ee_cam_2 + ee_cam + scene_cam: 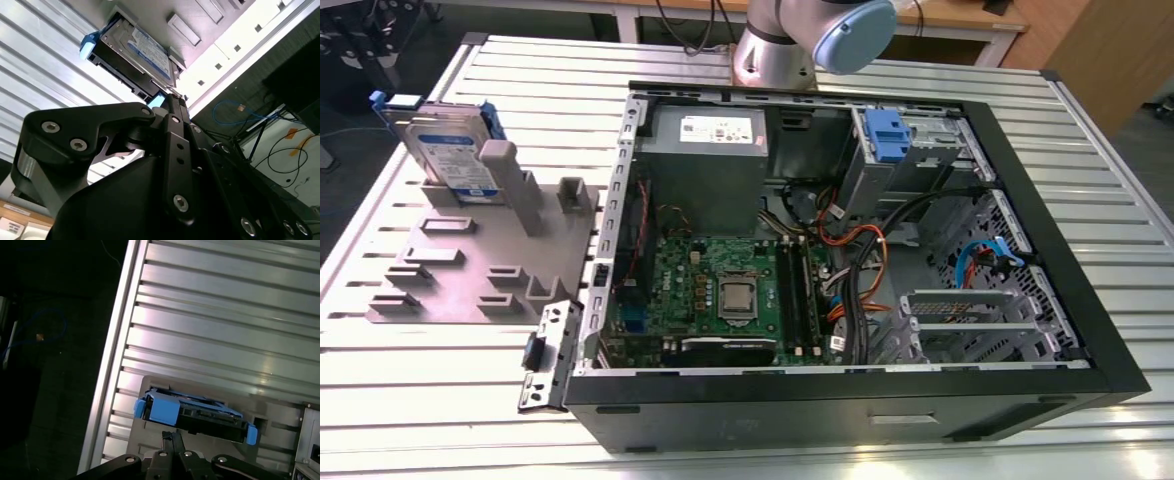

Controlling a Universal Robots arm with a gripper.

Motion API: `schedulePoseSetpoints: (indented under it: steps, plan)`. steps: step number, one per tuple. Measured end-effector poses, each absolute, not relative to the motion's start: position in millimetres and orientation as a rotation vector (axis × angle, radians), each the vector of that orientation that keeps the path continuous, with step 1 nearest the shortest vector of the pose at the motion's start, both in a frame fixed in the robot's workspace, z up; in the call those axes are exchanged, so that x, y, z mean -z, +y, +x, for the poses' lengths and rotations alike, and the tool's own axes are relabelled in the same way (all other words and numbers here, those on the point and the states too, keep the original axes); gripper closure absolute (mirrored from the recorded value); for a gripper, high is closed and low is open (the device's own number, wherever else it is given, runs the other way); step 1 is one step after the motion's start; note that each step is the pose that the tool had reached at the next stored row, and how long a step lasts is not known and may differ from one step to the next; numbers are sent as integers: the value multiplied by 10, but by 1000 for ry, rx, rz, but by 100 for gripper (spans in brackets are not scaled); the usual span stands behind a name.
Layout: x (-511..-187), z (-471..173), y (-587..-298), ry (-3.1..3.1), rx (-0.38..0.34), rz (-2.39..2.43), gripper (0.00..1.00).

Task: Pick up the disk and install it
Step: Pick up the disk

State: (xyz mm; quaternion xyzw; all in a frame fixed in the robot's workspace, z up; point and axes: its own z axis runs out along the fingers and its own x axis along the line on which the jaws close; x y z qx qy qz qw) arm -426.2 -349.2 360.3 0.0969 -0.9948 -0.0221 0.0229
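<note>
The flat silver metal disk [450, 155], blue-framed, stands upright in the grey plastic fixture [454, 290] on the ribbed desk [440, 370]. We see the black pincer [171, 435] narrow, empty, near it

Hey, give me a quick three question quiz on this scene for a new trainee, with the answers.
1. True or false: the disk stands upright in the grey fixture, outside the case.
2. The gripper is: A) clamped on the disk; B) shut, empty, apart from the disk; C) inside the case.
3. What colour is the disk's carrier?
Key: 1 true; 2 B; 3 blue.
</note>
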Motion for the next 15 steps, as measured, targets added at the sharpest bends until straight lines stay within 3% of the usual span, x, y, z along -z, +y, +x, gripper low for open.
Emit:
schedulePoseSetpoints:
  steps: [15]
  plan:
    - [-3603,-4262,-3492,-3070,67,381,89]
